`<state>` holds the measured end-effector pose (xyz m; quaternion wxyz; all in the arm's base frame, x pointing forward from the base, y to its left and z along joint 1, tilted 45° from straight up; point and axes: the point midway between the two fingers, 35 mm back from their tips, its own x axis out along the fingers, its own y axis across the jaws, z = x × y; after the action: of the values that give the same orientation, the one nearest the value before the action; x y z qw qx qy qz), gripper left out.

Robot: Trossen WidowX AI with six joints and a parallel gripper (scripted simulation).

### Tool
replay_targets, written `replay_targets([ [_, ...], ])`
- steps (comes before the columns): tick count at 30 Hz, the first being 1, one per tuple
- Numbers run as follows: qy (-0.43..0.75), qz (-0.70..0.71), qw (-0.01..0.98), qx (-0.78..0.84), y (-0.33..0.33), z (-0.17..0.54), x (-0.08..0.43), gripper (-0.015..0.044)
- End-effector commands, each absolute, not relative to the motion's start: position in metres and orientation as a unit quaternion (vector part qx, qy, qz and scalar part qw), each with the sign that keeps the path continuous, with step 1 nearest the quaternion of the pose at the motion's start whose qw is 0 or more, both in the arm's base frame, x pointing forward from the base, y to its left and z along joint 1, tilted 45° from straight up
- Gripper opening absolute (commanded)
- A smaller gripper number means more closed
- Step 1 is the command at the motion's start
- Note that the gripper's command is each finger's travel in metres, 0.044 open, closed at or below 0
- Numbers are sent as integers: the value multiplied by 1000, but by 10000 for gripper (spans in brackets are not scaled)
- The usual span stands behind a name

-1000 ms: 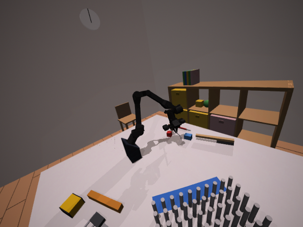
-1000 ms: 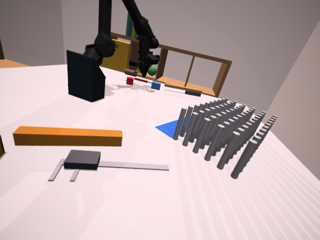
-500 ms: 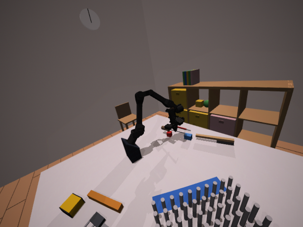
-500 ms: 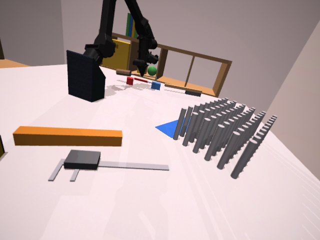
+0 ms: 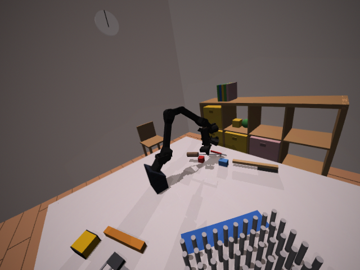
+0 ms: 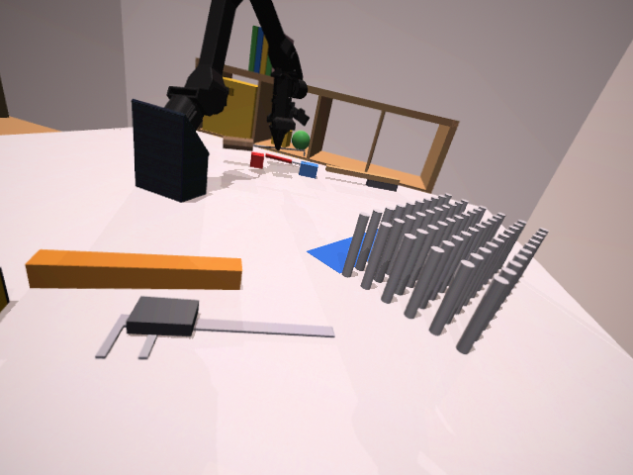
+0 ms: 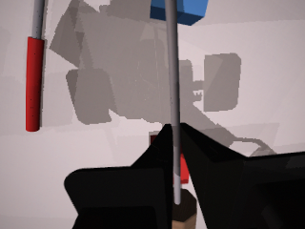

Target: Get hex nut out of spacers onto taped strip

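My gripper point(image 5: 206, 153) point(image 6: 278, 147) point(image 7: 174, 129) is shut on the thin metal rod of a hook tool. Its rod point(image 5: 214, 154) point(image 6: 265, 147) point(image 7: 173, 72) is held level above the table, with a short bent tip at the far end in the top and exterior views. The tool's wooden handle point(image 5: 192, 154) point(image 6: 237, 142) point(image 7: 184, 220) is at the other end. The grey metal spacers point(image 5: 289, 241) point(image 6: 480, 317) stand upright, far from the gripper. The blue taped strip point(image 5: 230, 221) point(image 6: 332, 251) lies along their front. The nut cannot be made out.
A red block point(image 5: 201, 159) point(image 6: 257, 159), a blue block point(image 5: 223, 162) point(image 6: 308, 169) and a red-handled tool point(image 5: 215, 152) point(image 6: 278, 158) point(image 7: 34, 86) lie near the gripper. A wooden bar point(image 5: 255, 164) lies beyond. An orange bar point(image 5: 125, 238) point(image 6: 133, 270) and a grey-bodied tool point(image 6: 162, 314) lie left of the spacers.
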<state>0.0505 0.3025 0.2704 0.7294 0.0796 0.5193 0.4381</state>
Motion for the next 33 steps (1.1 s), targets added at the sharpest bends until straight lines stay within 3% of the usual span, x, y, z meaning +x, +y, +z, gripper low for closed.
replay_targets([
  [1, 496, 466, 732, 33, 306, 274, 46, 0],
  [33, 235, 657, 618, -363, 323, 290, -5, 0],
])
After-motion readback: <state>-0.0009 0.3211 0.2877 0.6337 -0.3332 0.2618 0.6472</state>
